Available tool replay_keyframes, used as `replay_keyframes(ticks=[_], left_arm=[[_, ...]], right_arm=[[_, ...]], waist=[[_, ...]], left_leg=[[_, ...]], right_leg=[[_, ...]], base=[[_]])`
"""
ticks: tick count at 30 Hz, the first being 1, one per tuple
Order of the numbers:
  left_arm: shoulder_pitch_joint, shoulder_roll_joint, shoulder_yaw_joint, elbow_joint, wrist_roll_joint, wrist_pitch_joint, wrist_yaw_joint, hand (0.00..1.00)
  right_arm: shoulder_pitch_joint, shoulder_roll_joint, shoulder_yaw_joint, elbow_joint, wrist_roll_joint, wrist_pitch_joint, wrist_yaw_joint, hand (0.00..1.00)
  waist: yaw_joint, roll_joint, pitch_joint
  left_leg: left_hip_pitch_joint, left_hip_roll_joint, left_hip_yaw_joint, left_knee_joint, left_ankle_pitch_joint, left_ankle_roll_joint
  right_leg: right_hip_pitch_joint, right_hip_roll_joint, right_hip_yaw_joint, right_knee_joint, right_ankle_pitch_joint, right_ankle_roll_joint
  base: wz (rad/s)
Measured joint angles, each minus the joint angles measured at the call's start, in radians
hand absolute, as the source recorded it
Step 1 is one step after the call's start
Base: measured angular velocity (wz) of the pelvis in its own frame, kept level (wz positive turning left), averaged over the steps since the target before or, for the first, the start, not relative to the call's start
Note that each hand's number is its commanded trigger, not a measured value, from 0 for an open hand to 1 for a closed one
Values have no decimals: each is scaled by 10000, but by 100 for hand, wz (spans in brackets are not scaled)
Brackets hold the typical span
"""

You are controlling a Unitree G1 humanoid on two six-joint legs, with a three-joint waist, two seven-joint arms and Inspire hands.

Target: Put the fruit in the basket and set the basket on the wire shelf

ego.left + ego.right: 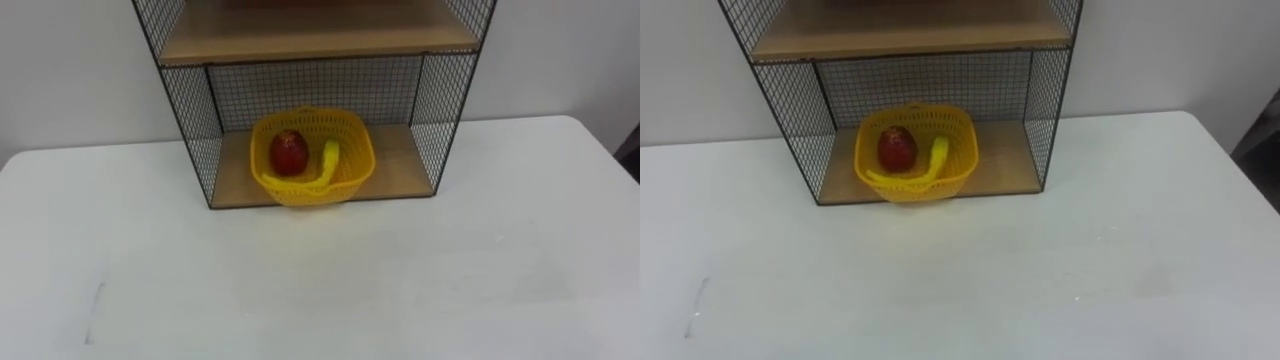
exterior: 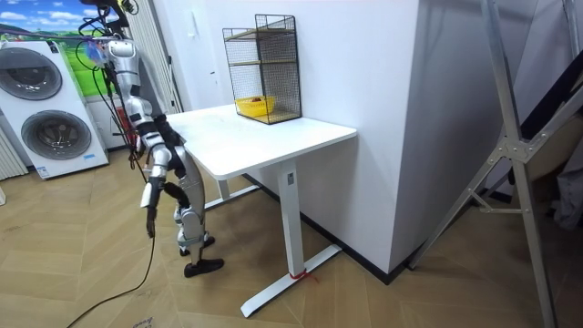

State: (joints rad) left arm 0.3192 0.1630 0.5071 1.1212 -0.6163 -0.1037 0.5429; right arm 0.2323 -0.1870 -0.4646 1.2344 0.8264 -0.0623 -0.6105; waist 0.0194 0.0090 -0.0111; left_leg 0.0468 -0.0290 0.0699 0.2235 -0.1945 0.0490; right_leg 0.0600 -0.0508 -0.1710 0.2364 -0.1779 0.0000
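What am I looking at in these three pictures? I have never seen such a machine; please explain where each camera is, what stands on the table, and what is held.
The machine is a humanoid robot: two legs, two arms, a hand on each. The room view is from a camera standing apart; there the robot stands at the end of a white table, its right hand hanging beside its body. The two eye views are from its head, looking down at the table. On it stands a wire shelf; on the shelf's lowest board sits a yellow basket with a red fruit and a banana inside. Nothing holds the basket.
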Motion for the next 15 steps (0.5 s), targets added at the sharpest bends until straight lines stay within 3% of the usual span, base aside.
replay_keyframes(ticks=[4, 7, 13, 15], left_arm=[[-330, -9, -950, 45, 3118, 754, -1581, 0], [-355, -14, -1423, 118, 4970, 1188, -2176, 0], [-253, -37, -2076, 162, 7154, 1836, -2854, 0], [-280, -40, -2403, 159, 7434, 2024, -3014, 0]], right_arm=[[-156, -119, 1191, 341, -2089, 705, 1789, 0], [-257, -124, 1835, 591, -3662, 1116, 2833, 0], [-378, -116, 2158, 755, -5740, 1562, 4116, 0], [-432, -103, 2474, 749, -6399, 1725, 4226, 0]], waist=[[2, -102, 62], [7, -158, 96], [-155, -183, 97], [-169, -188, 95]], left_leg=[[221, 60, 100, -50, 9, -2], [351, 73, 157, -95, 7, 0], [478, 76, 183, -95, 10, 2], [521, 78, 182, -86, 9, 3]], right_leg=[[156, 69, 79, -184, 27, 60], [247, 101, 180, -211, 33, 56], [333, 102, 198, -183, 45, 56], [381, 99, 184, -163, 22, 63]], base=[[-8], [-9], [-1], [0]])
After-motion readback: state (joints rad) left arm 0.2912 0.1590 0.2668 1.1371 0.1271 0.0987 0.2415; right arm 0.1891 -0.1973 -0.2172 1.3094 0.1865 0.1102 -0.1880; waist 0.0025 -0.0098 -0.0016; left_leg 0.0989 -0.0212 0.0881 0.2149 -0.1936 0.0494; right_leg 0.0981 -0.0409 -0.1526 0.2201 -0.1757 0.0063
